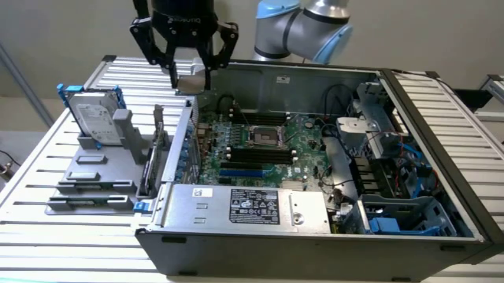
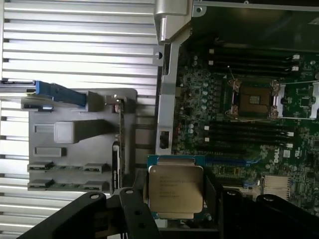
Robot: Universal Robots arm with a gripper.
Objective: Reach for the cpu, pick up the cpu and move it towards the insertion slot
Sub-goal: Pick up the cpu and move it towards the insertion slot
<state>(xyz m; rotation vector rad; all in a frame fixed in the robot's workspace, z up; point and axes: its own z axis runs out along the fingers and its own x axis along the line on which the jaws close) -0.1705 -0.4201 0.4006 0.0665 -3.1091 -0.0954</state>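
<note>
End effector (image 1: 191, 73) sits at top center-left of the exterior view, above the back-left corner of the open computer case (image 1: 315, 236). It's pinching the cpu (image 1: 191, 82), seen there as a small pale square between the finger tips. Wrist view confirms: cpu (image 2: 175, 191) with its silvery metal top at lower center of frame, dark fingers (image 2: 137, 211) on either side, pressed against its edges. Jaws fairly wide apart but closed on the chip, not free.

Progress: reach done, pick done, chip is lifted clear and off any surface. Transport judged partway. The insertion slot (image 1: 264, 135), the open socket on the motherboard (image 1: 260, 150), is in the middle of the exterior view, well below and to the right of the chip. In the wrist view the socket (image 2: 251, 99) is at center right, well apart from the cpu. So what's left is closing that gap.

Hard drive in its blue frame (image 1: 96, 121) stands on the grey holder (image 1: 98, 171) at left of the exterior view, untouched, on the slatted table (image 1: 47, 236).
</note>
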